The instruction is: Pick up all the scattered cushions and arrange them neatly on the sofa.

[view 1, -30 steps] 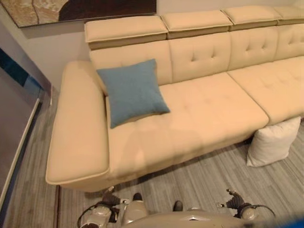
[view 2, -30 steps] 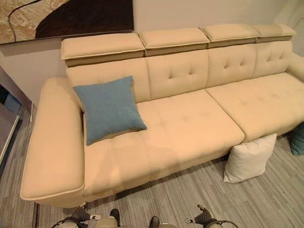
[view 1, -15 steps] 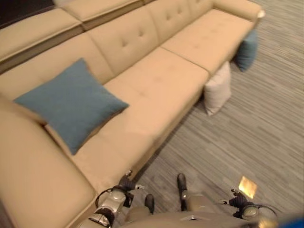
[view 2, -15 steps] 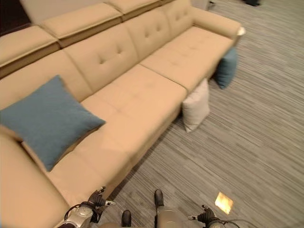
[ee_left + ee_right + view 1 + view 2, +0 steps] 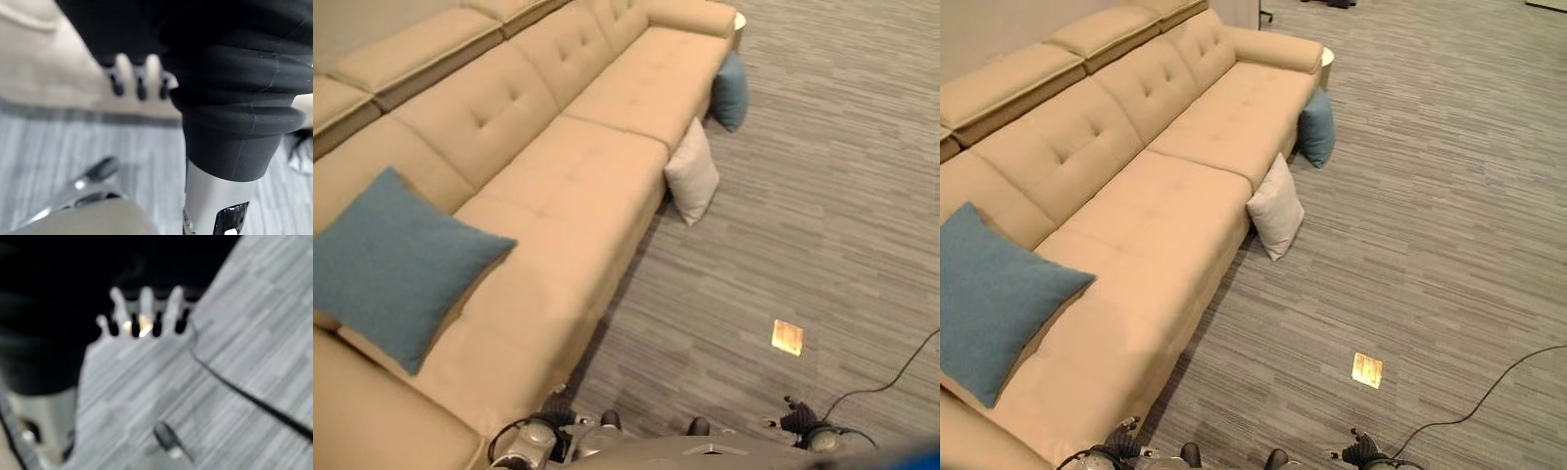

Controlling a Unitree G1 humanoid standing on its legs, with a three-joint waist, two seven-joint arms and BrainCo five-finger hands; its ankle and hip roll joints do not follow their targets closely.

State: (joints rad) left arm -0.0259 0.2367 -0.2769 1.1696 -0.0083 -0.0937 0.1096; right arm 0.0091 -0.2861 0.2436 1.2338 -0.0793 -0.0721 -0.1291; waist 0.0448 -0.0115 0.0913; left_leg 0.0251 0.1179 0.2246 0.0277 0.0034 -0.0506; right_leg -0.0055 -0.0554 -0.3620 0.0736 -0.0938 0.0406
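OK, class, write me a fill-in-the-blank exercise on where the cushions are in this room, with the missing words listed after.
1. The blue cushion near the robot lies on the ____.
2. The white cushion stands on the ____, leaning against the sofa front.
3. The cushion by the sofa's far end is coloured ____.
4. Both hands, left hand and right hand, hold ____.

Missing words: sofa; floor; blue; nothing

Soft, even indoor light falls on the sofa (image 5: 1136,196) and floor (image 5: 1449,196) before me, with a bright glaring patch (image 5: 1367,370) on the floor. Both my wrist views are blurred, my fingers (image 5: 146,303) out of focus.
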